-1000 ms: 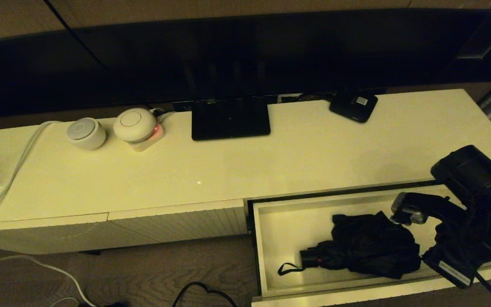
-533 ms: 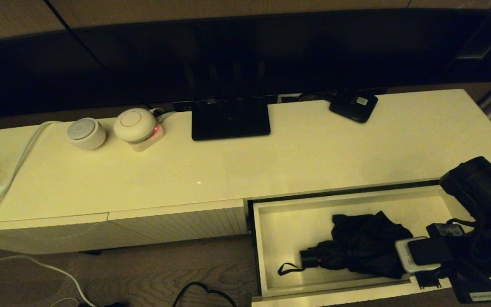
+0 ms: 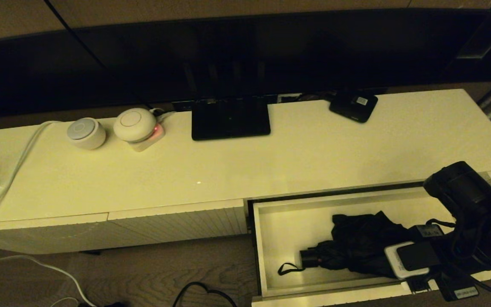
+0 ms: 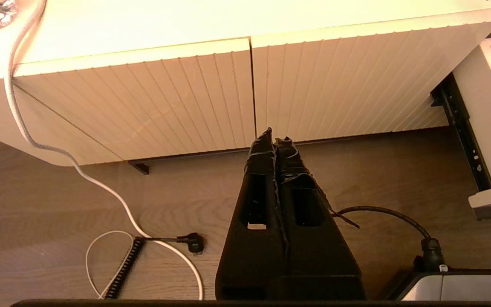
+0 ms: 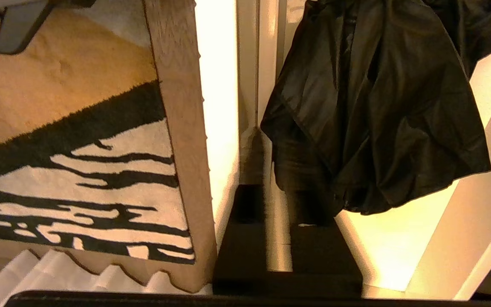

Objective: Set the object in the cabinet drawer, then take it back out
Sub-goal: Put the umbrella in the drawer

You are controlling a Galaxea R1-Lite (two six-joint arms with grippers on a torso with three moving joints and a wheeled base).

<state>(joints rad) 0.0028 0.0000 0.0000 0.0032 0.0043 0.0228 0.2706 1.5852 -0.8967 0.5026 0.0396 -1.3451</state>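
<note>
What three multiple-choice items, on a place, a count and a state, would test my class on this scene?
1. Where is the black folding umbrella? A on the cabinet; B in the drawer; C on the floor.
2. How many round white devices stand on the cabinet top? A one; B two; C four.
3. The left gripper is: A shut; B open; C holding a cable.
Answers: B, the umbrella lies inside the pulled-out drawer; B, two devices sit side by side; A, its fingers touch with nothing between.
</note>
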